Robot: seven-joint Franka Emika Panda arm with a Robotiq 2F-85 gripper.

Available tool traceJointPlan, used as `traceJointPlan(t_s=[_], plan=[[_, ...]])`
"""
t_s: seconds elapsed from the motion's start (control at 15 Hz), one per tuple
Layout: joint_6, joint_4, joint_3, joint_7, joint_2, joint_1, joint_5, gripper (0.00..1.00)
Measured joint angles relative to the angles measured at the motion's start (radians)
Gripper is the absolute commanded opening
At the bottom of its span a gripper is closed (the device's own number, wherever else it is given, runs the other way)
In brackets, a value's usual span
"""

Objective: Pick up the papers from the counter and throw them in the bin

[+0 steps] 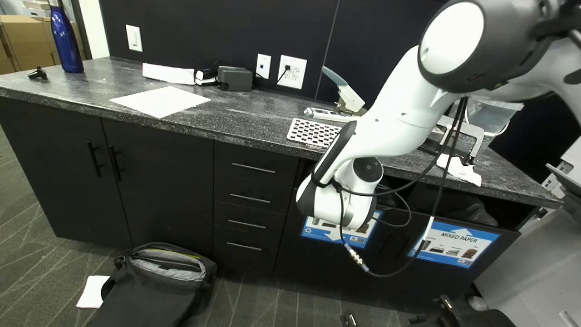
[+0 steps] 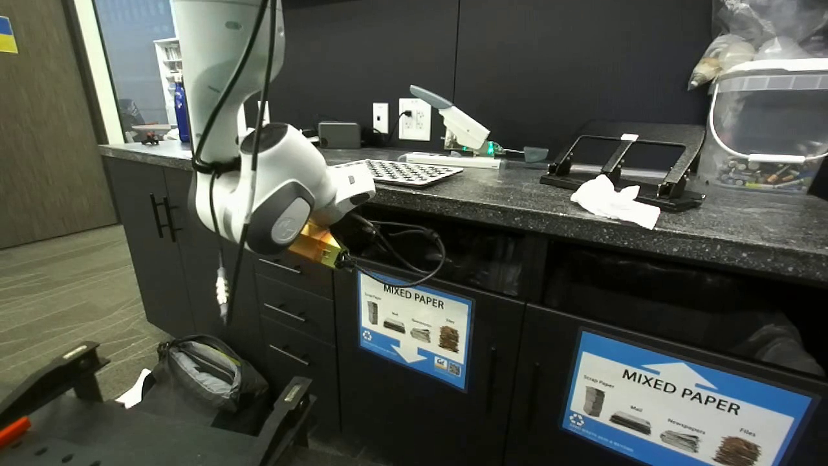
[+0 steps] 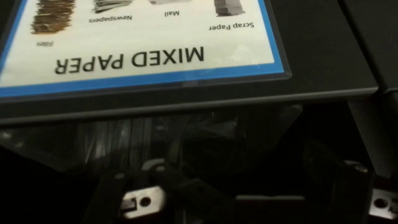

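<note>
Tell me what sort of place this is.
Likely an office supply or copy area: the counter holds what looks like a stapler, and below it are MIXED PAPER recycling signs.

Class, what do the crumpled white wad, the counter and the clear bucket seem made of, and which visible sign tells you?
Crumpled white wad: matte, probably paper, from its creases and folds; tissue is possible.
Counter: stone or laminate imitating it; dark, speckled, slight sheen.
Clear bucket: likely smooth plastic; its walls are see-through, slightly hazy.
</note>
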Motion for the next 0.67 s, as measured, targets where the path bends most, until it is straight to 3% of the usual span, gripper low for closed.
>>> traceJointPlan(t_s=[0.13, 0.4, 0.53, 0.67], plan=[[-0.139, -0.096, -0.032, -0.007, -0.11, 0.016, 0.029, 1.0], [-0.473, -0.249, -0.163, -0.094, -0.331, 0.086, 0.102, 1.0], [-0.644, -0.315, -0.309, -0.137, -0.436, 0.176, 0.11, 1.0], [-0.787, -0.362, -0.474, -0.138, -0.517, 0.264, 0.031, 1.0]])
